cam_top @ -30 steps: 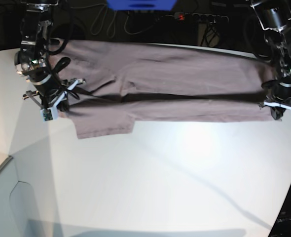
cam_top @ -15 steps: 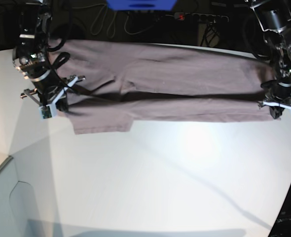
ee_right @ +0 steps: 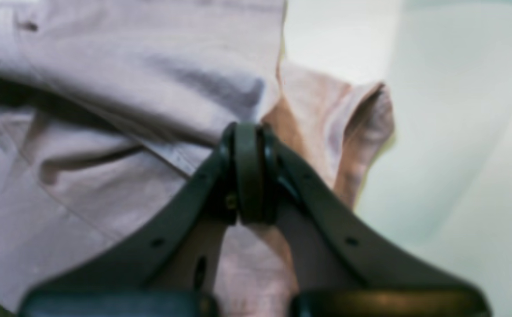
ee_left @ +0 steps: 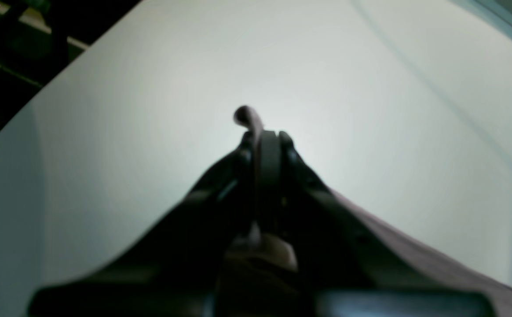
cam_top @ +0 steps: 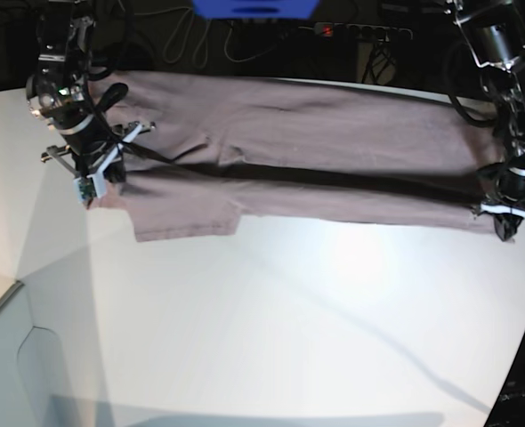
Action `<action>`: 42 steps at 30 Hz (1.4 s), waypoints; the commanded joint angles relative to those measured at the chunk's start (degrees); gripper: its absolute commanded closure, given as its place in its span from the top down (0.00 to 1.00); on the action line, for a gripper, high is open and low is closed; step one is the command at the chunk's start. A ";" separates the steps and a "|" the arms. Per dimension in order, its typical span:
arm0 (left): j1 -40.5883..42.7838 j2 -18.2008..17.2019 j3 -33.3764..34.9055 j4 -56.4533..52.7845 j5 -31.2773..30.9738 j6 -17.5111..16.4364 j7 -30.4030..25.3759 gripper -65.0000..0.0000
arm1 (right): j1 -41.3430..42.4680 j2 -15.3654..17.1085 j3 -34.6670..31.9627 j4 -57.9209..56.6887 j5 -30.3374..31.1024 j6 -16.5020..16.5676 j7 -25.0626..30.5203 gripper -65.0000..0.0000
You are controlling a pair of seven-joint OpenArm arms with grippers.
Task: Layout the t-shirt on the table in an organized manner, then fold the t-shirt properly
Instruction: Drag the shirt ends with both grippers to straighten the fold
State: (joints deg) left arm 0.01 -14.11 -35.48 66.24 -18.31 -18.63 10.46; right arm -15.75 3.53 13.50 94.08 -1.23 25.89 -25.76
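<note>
You've got the t-shirt (cam_top: 316,160) stretched w/ its long side running left-right across the far part of the tabletop (cam_top: 271,329), hem end at the right, shoulder end at the left. One short sleeve (cam_top: 187,218) lies flat on the near-left side.

Both end effectors are clenched on fabric. The left end effector (ee_left: 262,136) pinches a thin edge of the shirt at the far right of the base view; a small curl of cloth pokes out past its tips, so the bite looks shallow. The right end effector (ee_right: 248,132) grips near the shoulder seam at the left, w/ cloth bunched beside it.

A dark band runs along the shirt's middle, which reads as the near strip held up off the surface, i.e. a lengthwise fold in progress.

To do this step well:
- Keep tension even btwn the two arms so the raised edge stays straight, no sag mid-span.
- Move both at the same pace and height toward the far edge; if one leads, the fold line skews.
- Watch the left-arm grip; too hard a pull could slip that thin edge out.
- Mind the near-left sleeve: it should tuck in w/ the fold, not trail out.
- Lower before letting go, so cloth lands flat.
</note>
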 commanded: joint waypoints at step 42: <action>0.65 -1.85 -0.16 -2.37 -0.38 -0.14 -1.27 0.00 | -1.35 -0.58 0.35 -4.37 0.22 0.00 5.14 0.00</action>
State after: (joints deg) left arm 1.43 -14.46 -35.48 62.94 -18.26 -18.61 10.92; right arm -17.34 2.68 13.72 88.75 -1.28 25.87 -21.82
